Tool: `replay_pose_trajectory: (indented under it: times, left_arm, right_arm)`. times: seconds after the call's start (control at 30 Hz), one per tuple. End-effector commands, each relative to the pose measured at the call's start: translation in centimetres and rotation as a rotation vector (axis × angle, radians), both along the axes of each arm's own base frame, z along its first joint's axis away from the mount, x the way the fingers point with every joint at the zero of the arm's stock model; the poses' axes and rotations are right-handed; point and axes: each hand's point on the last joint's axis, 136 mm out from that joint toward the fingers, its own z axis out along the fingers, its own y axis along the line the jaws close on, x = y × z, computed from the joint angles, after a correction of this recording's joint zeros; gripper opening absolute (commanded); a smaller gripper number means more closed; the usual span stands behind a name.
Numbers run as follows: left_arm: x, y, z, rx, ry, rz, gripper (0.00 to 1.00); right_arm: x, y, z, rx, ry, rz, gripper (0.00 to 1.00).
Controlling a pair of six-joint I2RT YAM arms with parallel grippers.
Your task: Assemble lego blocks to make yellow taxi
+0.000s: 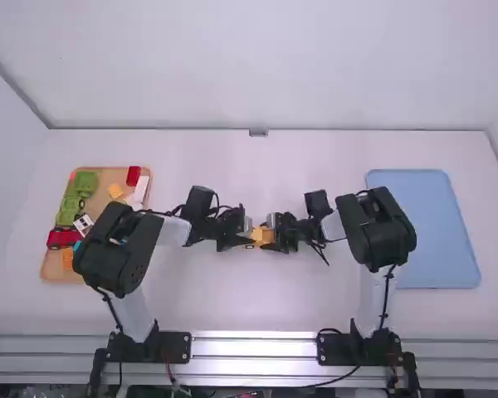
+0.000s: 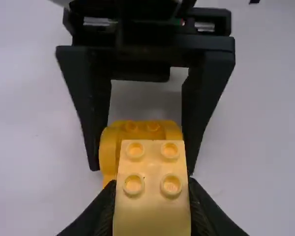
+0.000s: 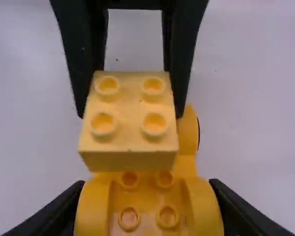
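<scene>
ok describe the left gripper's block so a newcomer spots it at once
Midway across the table, the left gripper faces the right gripper. The left one holds a pale yellow block with four studs on top. Unlike the right one's orange-yellow piece, it has no rounded sides.

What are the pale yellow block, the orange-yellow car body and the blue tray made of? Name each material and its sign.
Pale yellow block: plastic, satin, by its crisp edges and round studs.
Orange-yellow car body: likely similar plastic, smooth, with soft highlights on its curved sides.
Blue tray: probably matte plastic, from its even colour and rounded corners; coated metal possible.
</scene>
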Motion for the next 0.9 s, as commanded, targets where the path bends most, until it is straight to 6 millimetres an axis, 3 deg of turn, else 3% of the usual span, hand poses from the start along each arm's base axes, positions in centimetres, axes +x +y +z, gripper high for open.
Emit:
replay_pose_trajectory:
  times: [0.0,0.27,0.5,0.87]
  left_arm:
    - [0.3,0.6,-0.9,0.031,0.022,0.035,0.15]
    - [0.7,1.6,-2.1,0.103,0.051,0.098,0.13]
    - [0.4,1.7,0.1,0.090,0.026,0.088,0.13]
    - [-0.4,2.1,-0.7,0.127,0.073,0.095,0.12]
  right_arm:
    - [-0.2,0.3,-1.2,-0.054,-0.014,0.008,0.54]
    - [-0.2,0.3,-1.4,-0.067,-0.007,0.001,0.50]
    - [-0.1,0.3,-1.4,-0.068,0.001,-0.006,0.51]
    - [-0.1,0.3,-1.4,-0.067,0.010,-0.012,0.51]
